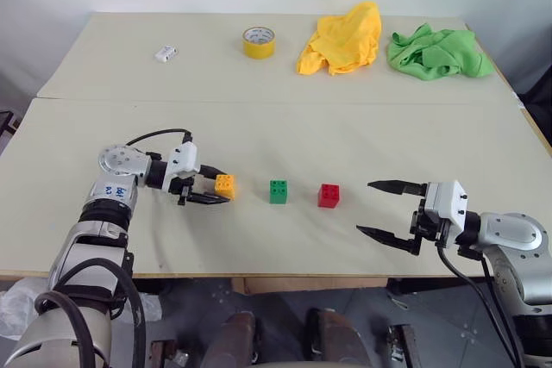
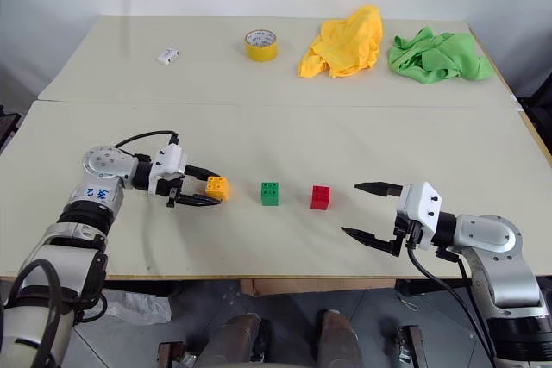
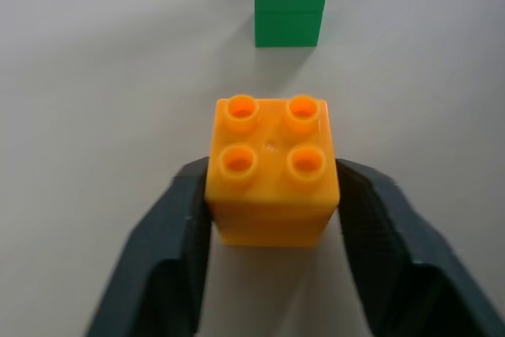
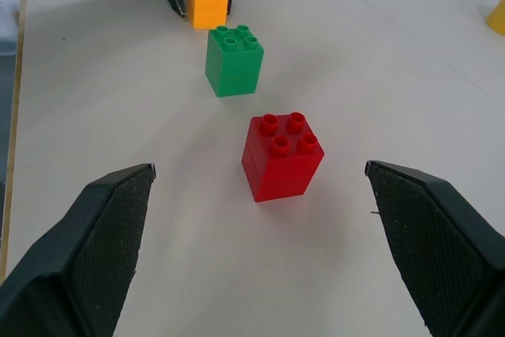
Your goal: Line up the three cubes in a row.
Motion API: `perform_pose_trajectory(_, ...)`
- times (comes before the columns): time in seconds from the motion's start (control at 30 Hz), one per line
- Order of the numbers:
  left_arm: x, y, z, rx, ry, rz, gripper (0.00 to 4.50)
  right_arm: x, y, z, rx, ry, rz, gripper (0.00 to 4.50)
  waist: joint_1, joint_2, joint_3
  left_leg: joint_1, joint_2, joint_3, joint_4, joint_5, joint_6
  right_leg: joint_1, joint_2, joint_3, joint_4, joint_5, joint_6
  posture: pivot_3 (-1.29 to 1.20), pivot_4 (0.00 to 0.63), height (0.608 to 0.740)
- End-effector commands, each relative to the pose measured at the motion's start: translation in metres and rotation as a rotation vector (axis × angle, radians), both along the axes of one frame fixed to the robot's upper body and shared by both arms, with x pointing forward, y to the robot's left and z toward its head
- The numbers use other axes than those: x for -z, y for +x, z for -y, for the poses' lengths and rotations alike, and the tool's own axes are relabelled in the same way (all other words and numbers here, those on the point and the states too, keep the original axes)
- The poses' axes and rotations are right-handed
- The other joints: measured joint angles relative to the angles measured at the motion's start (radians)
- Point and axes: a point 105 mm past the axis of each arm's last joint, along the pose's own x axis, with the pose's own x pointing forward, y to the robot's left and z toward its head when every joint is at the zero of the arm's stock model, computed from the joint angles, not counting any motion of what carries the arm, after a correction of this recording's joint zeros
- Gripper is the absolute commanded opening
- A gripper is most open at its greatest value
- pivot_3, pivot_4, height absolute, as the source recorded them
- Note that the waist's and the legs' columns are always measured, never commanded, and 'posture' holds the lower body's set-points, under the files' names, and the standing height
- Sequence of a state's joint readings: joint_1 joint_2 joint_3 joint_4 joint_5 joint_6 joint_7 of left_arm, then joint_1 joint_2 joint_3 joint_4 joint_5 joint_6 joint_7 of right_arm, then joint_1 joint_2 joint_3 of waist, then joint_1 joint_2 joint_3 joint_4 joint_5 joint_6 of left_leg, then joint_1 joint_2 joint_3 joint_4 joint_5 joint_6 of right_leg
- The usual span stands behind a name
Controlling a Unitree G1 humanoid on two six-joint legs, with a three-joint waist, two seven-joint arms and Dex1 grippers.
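Nearest the front edge of the table we find the right gripper, its two black fingers spread as wide as they go and holding nothing. It hovers toward the front right corner, pointing nearly level across the surface at the red cube, with clear space between fingertips and block. We judge that it waits here so as not to disturb the row.

A little farther from the front edge, the three cubes stand in a line running parallel to that edge: red cube, then green cube, then orange-yellow cube, each apart from its neighbour by a similar gap. All sit upright, studs upward (the right wrist view shows them falling along one straight line). The row looks essentially complete to us.

At the left end of the row, the left gripper reaches in from the left edge, forearm low over the surface and fingers tilted slightly downward. In the left wrist view its fingers bracket the orange-yellow cube on both sides; they sit at or just off the block's faces, and we cannot tell whether any grip remains. The block rests on the table, so we read this as the release of the last piece.

Toward the far edge lie a small white block, a yellow tape roll, a yellow cloth and a green cloth, well apart from the row.
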State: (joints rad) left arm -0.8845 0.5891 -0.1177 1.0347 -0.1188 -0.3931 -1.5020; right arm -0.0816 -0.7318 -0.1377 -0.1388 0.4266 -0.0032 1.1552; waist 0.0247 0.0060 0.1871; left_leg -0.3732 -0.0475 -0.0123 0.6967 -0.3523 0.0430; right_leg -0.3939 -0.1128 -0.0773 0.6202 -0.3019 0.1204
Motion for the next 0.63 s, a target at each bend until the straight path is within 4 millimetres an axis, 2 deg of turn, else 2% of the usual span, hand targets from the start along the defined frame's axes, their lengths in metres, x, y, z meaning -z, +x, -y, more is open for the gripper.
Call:
perform_pose_trajectory(0.03,-0.013,-0.009,-0.004,0.076,-0.012,0.019,3.60,-0.012,0.001,0.001,-0.026,0.002,0.048,4.50,-0.001,0.000,0.000,0.000,0.000,0.000,0.000,0.000,0.000,0.000,0.000,0.000,0.000,0.000,0.000,0.00,0.150,0.740)
perform_pose_trajectory(0.13,-0.035,-0.009,-0.016,0.016,-0.095,0.083,4.47,-0.018,0.007,0.002,-0.061,0.000,0.055,4.50,-0.004,0.000,0.000,0.000,0.000,0.000,0.000,0.000,0.000,0.000,-0.002,0.000,0.000,0.000,0.000,0.00,0.150,0.740)
perform_pose_trajectory(0.23,-0.056,-0.017,-0.034,-0.056,-0.159,0.148,4.47,-0.035,0.013,0.004,-0.102,0.043,0.047,4.50,-0.016,0.000,0.000,0.000,0.002,-0.001,0.000,0.000,-0.001,0.000,-0.002,0.002,-0.001,0.000,0.000,0.00,0.150,0.740)
perform_pose_trajectory(0.33,-0.066,-0.034,-0.051,-0.098,-0.144,0.145,4.47,-0.043,0.019,0.006,-0.142,-0.002,0.055,4.50,-0.030,0.001,0.000,0.000,0.003,-0.003,-0.001,0.000,-0.002,0.000,-0.002,0.005,-0.001,-0.001,-0.001,0.00,0.150,0.740)
perform_pose_trajectory(0.43,-0.071,-0.043,-0.059,-0.152,-0.130,0.162,4.47,-0.045,0.021,0.006,-0.181,-0.034,0.054,4.50,-0.026,0.001,0.001,0.000,0.004,-0.003,-0.001,-0.001,-0.002,0.000,-0.002,0.006,-0.002,-0.001,-0.001,0.00,0.150,0.740)
perform_pose_trajectory(0.63,-0.066,-0.044,-0.063,-0.221,-0.117,0.179,4.47,-0.038,0.025,-0.002,-0.239,-0.079,0.050,4.50,-0.010,0.001,0.001,0.000,0.002,-0.004,0.000,-0.001,-0.002,0.002,-0.003,0.007,-0.002,-0.001,-0.001,0.00,0.150,0.740)
